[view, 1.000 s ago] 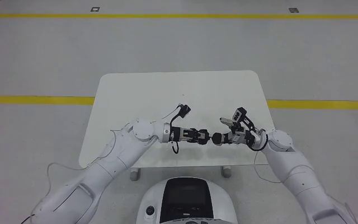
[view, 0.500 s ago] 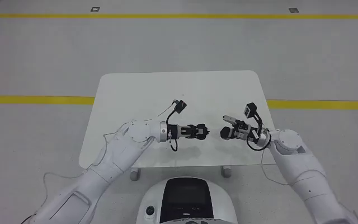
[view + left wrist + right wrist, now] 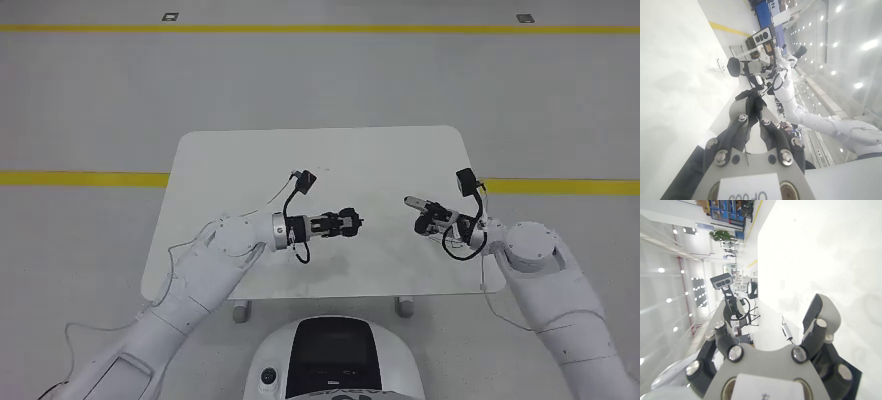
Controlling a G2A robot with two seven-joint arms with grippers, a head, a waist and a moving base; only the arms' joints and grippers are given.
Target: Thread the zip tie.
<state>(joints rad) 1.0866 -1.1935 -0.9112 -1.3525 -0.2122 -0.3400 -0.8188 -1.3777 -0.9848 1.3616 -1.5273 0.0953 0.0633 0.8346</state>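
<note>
My left arm (image 3: 210, 265) is bent at the elbow, with the forearm angled in from the near left side towards the middle. The left gripper (image 3: 352, 219) points across at my other arm. In the left wrist view its two fingers (image 3: 745, 106) are pressed together, dark pads meeting at the tips. My right arm (image 3: 555, 285) mirrors it from the near right side, forearm angled inward. The right gripper (image 3: 419, 213) faces the left one, and the two are well apart. In the right wrist view its fingers (image 3: 814, 311) are spread wide.
</note>
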